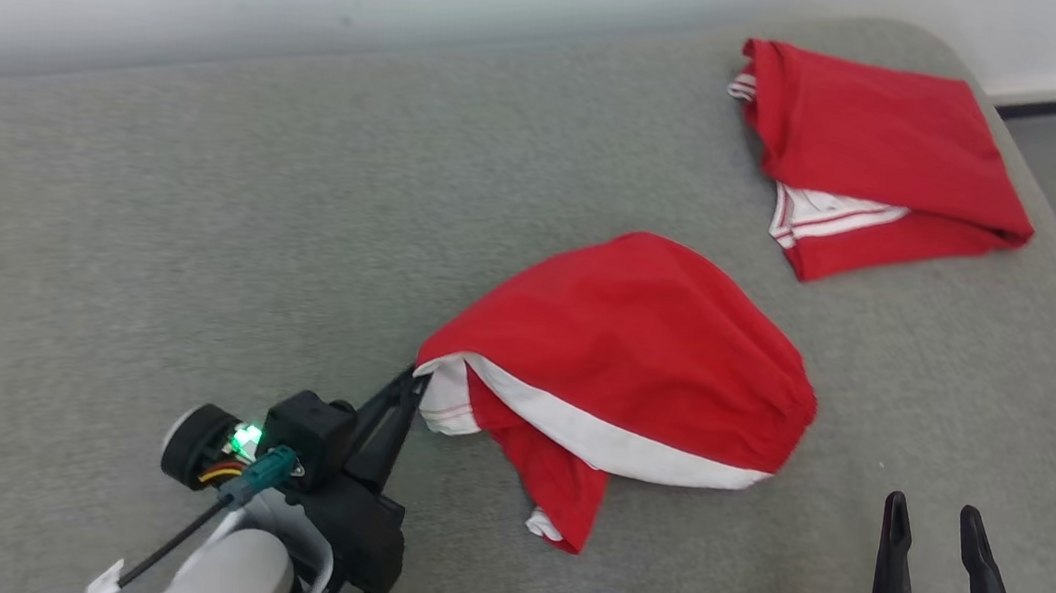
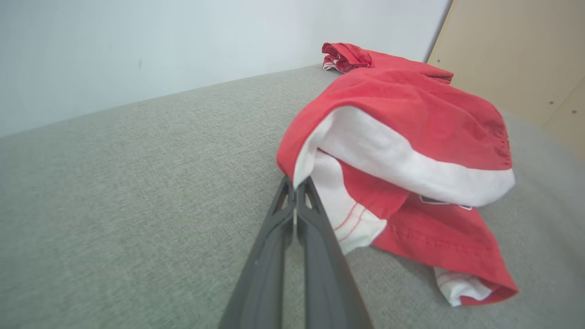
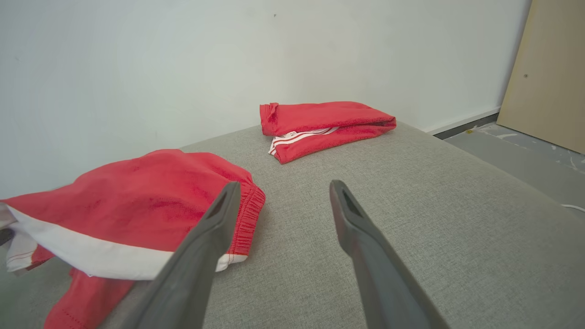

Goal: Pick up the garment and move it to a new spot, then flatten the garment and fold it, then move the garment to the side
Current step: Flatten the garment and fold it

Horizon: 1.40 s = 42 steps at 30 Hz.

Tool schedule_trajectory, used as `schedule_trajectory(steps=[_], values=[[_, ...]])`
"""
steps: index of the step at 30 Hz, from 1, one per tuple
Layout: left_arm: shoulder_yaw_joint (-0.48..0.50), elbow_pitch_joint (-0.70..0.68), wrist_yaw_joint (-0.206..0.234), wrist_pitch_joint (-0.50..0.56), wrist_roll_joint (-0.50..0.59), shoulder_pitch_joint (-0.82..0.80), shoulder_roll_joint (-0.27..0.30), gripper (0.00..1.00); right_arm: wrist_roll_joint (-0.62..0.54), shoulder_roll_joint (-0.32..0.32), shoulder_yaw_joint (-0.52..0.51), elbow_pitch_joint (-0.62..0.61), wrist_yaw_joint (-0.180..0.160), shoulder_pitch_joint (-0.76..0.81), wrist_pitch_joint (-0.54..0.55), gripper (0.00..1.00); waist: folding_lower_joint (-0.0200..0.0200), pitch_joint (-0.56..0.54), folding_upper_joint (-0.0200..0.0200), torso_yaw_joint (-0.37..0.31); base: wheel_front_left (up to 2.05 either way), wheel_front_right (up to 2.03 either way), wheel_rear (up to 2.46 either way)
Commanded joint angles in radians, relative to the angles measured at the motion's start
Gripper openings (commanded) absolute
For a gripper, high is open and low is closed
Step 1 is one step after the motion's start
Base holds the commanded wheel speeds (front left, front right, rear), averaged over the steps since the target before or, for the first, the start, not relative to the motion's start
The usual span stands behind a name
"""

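The left gripper (image 1: 417, 379) is clamped, fingers together, on the white-trimmed edge of the crumpled red fabric garment with a white band (image 1: 642, 351). The garment lies bunched mid-way across the grey fabric-covered surface (image 1: 144, 219), its pinched edge apparently lifted slightly. The right gripper (image 1: 936, 516) hovers with fingers apart near the garment, touching nothing, while a folded red garment with white stripes (image 1: 879, 148) lies well apart at the far right.

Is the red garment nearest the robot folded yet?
Not folded: the garment lies bunched in a heap, corner pinched by the left gripper.
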Motion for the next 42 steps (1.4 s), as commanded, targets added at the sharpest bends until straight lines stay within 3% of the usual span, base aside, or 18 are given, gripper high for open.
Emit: schedule_trajectory(steps=[1,9,16,20,26,27,28,34,42], values=[[0.006,-0.028,0.009,-0.006,0.004,0.01,0.018,0.0,-0.004,0.0,0.001,0.004,-0.002,0.015,-0.005,1.0,0.0,-0.082,-0.0001,0.094,0.0,0.0,0.0],[0.018,-0.245,0.062,0.068,0.033,0.082,0.135,0.0,0.007,0.0,-0.007,0.016,-0.002,0.042,-0.004,1.0,0.0,-0.146,-0.0001,0.205,0.0,0.0,0.0],[0.038,-0.411,0.117,0.134,0.007,0.258,0.232,0.0,0.006,0.0,-0.01,0.025,-0.002,0.062,-0.005,1.0,0.0,-0.175,-0.0001,0.248,0.0,0.0,0.0],[0.053,-0.426,0.145,0.121,-0.032,0.368,0.246,0.0,-0.004,0.0,-0.003,0.032,-0.002,0.064,-0.004,1.0,0.0,-0.187,-0.0001,0.251,0.0,0.0,0.0],[0.045,-0.372,0.149,0.085,-0.079,0.461,0.208,0.0,-0.024,-0.001,-0.009,0.037,-0.002,0.075,-0.005,1.0,0.0,-0.2,-0.0001,0.253,0.0,0.0,0.0],[0.044,-0.364,0.148,0.075,-0.089,0.466,0.196,0.18,-0.026,-0.001,-0.011,0.037,-0.002,0.076,-0.005,1.0,0.0,-0.201,-0.0001,0.254,0.0,0.0,0.0],[0.04,-0.357,0.147,0.067,-0.088,0.467,0.188,0.97,-0.026,-0.001,-0.013,0.036,-0.002,0.077,-0.005,1.0,0.0,-0.204,-0.0001,0.257,0.0,0.0,0.0],[0.057,-0.382,0.156,0.011,-0.075,0.454,0.157,1.0,-0.032,-0.005,-0.023,0.035,-0.002,0.083,-0.005,1.0,0.0,-0.22,-0.0001,0.282,0.0,0.0,0.0],[0.114,-0.475,0.179,-0.009,-0.055,0.476,0.165,1.0,-0.03,-0.004,-0.03,0.034,-0.002,0.092,-0.005,1.0,0.0,-0.245,-0.0001,0.312,0.0,0.0,0.0]])
